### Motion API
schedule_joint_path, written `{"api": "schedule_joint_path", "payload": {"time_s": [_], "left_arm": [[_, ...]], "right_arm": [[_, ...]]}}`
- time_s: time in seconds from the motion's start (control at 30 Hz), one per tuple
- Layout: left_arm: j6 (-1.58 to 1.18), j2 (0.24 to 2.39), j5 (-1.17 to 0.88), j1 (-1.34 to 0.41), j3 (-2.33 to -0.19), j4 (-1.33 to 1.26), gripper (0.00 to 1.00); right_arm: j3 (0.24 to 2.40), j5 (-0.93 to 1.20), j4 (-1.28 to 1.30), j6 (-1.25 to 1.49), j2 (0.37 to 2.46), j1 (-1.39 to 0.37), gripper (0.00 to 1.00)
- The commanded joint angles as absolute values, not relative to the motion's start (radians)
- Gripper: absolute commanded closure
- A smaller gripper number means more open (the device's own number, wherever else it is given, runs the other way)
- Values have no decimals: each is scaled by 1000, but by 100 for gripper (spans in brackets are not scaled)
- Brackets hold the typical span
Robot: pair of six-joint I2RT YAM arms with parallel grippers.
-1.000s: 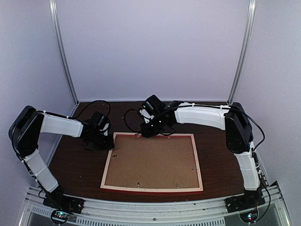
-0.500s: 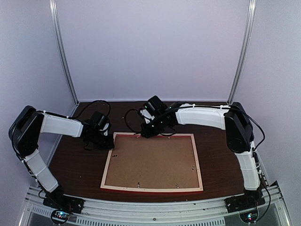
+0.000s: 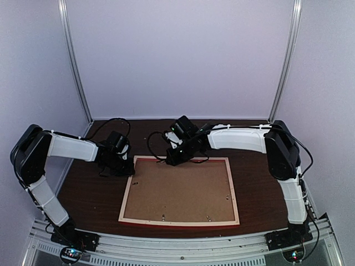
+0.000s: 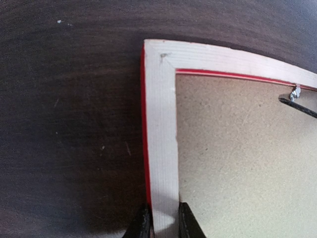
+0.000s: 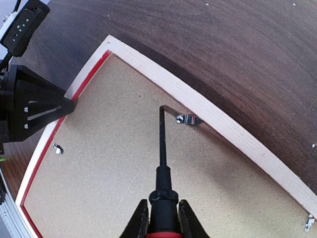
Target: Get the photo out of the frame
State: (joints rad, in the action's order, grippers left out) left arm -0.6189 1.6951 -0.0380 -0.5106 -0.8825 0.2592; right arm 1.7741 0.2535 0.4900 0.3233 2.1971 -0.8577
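The frame (image 3: 126,199) lies face down on the table, pale wood rim up, red showing at its edges. A brown backing board (image 3: 180,191) fills it, so the photo is hidden. My left gripper (image 4: 164,223) is shut on the frame's left rail (image 4: 161,124) near the far-left corner. My right gripper (image 5: 163,218) is shut on a red-handled screwdriver. The tool's straight black tip sits beside a small metal clip (image 5: 187,119) on the far rail (image 5: 233,134).
More metal clips sit on the left rail (image 5: 58,148), the far rail (image 5: 309,223) and the near rail (image 3: 163,216). Dark wooden table (image 3: 89,188) surrounds the frame. Grey booth walls with metal posts (image 3: 75,61) stand behind.
My right gripper has shifted slightly with the screwdriver over the far rail. The left gripper and the frame have not moved.
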Motion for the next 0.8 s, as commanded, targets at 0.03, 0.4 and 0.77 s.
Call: {"api": "schedule_joint_path", "payload": {"time_s": [0.03,0.4,0.77], "left_arm": [[-597,1723,-34,-515,-846,366,82],[-596,1720,-31,-515,-844,365,82],[-597,1718,-27,-515,-845,368,82]], "right_arm": [[1808,133,554,345,2195,-861,100],[1789,56,612,340,2169,-859,100],[1728,76,603,360,2108,-867,100]]}}
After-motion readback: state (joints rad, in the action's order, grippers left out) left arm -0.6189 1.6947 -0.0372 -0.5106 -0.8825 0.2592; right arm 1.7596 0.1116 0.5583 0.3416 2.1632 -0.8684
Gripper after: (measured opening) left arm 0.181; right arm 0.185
